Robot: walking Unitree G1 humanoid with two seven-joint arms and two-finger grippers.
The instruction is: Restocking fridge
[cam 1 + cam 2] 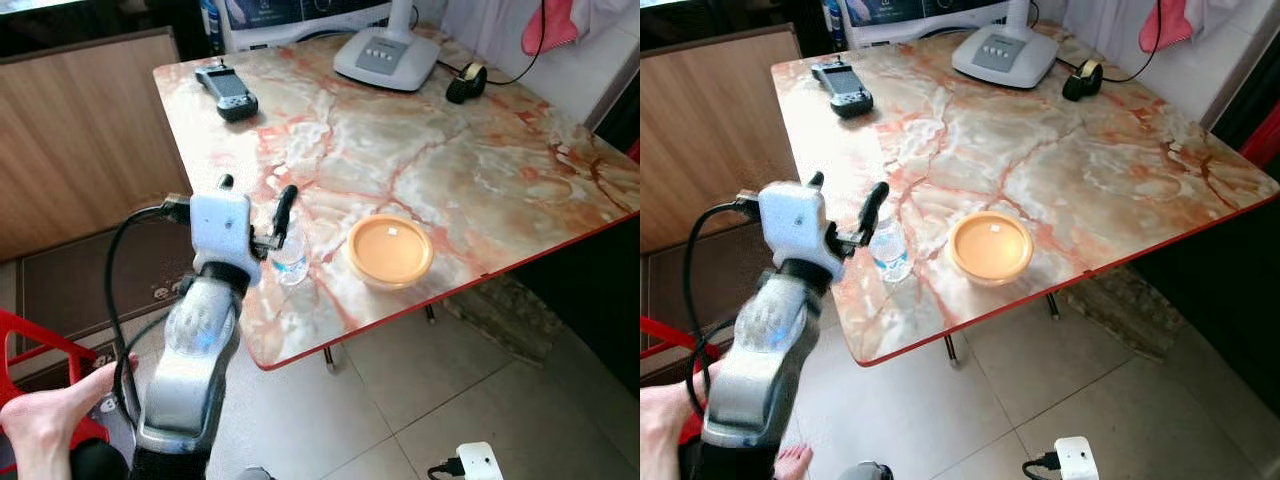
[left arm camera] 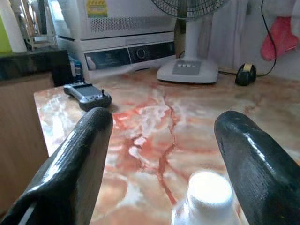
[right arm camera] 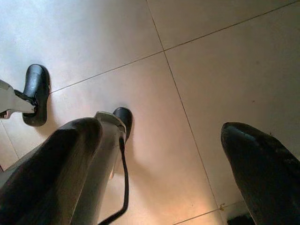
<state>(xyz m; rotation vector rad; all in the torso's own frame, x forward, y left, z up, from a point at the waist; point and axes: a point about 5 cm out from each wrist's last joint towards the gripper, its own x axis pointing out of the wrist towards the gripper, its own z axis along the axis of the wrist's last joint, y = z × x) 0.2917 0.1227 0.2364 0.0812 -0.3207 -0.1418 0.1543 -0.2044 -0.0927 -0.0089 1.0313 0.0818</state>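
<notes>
A marble-patterned table (image 1: 470, 150) with a red edge is seen across the upper right of the left eye view. Near its front-left edge, left of centre in the frame, a small clear water bottle (image 1: 291, 258) with a white cap is stood upright. The left gripper (image 1: 256, 215) is held at this bottle, its 2 black fingers (image 2: 75, 164) spread apart, with the bottle's cap (image 2: 208, 190) seen low between them in the left wrist view; whether the fingers touch the bottle cannot be told. Just right of the bottle an orange bowl (image 1: 389, 251) is placed, apart from it. At the top of the frame a white fan base (image 1: 386, 58), a dark handheld device (image 1: 227, 92) and a tape dispenser (image 1: 466, 82) are set on the table. The right gripper (image 3: 164, 164) is hung over the tiled floor (image 3: 225, 70), its 2 fingers apart and holding nothing. A person's bare foot (image 1: 45, 420) is visible at the lower left.
</notes>
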